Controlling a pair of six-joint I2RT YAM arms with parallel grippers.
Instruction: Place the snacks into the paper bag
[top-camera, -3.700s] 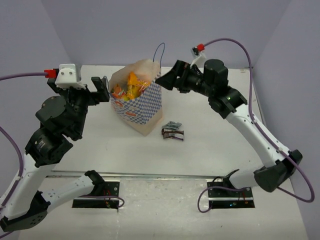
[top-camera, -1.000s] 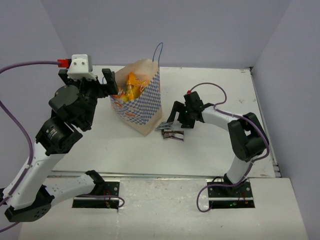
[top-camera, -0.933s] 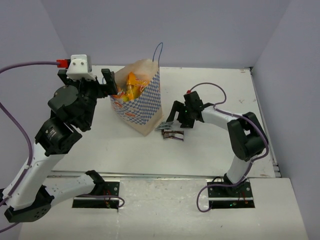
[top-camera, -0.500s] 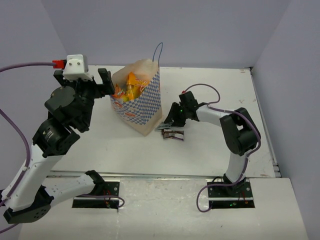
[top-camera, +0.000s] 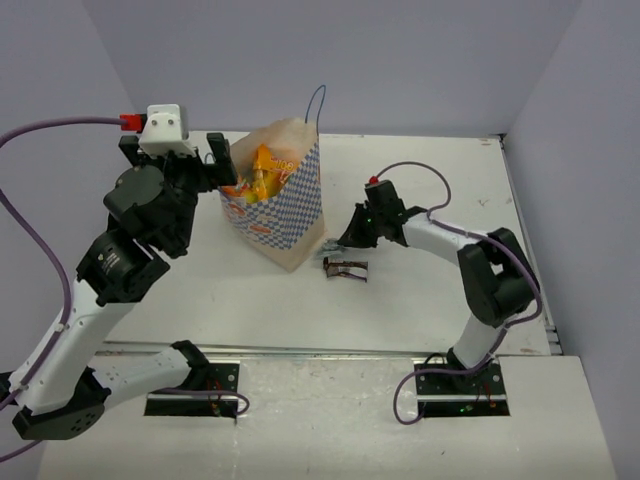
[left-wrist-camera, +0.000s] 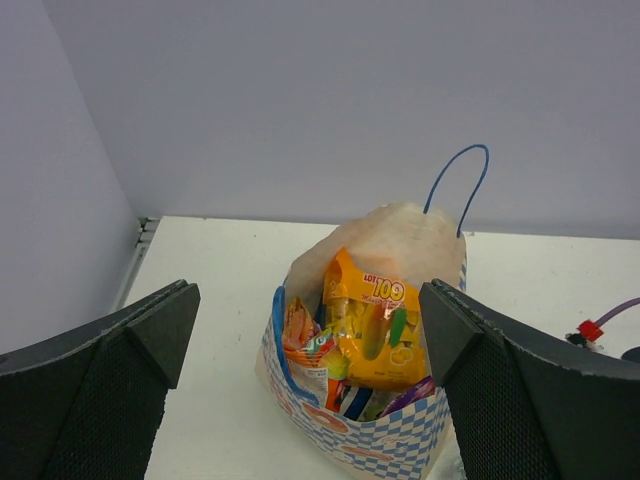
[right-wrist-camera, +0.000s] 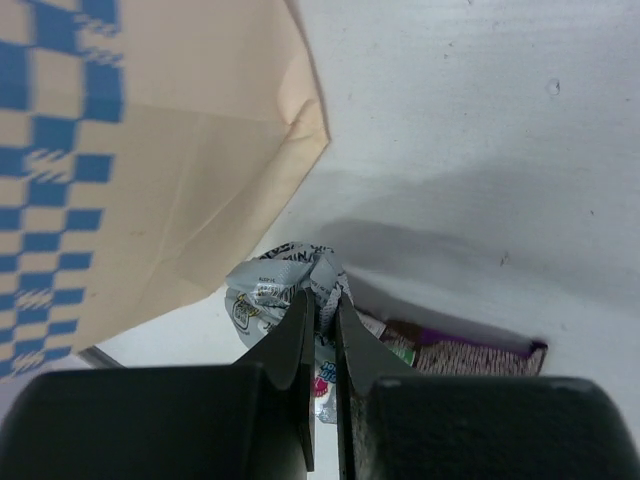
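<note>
Two arms, left arm (top-camera: 130, 250) and right arm (top-camera: 440, 235), built of white tubular links between bulky black joint housings. Purple cable (top-camera: 60, 126) looping off each wrist, tipped with a red plug (top-camera: 128, 122). White boxy camera housing (top-camera: 165, 125) with two dark holes on the left wrist. Black base plates (top-camera: 195, 390), purple leads coiled beside them. Broad black left fingers (left-wrist-camera: 100, 400), inner faces in fine mesh.

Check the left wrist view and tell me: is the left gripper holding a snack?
No: the left gripper is wide open and empty, with the paper bag in view beyond it.
</note>
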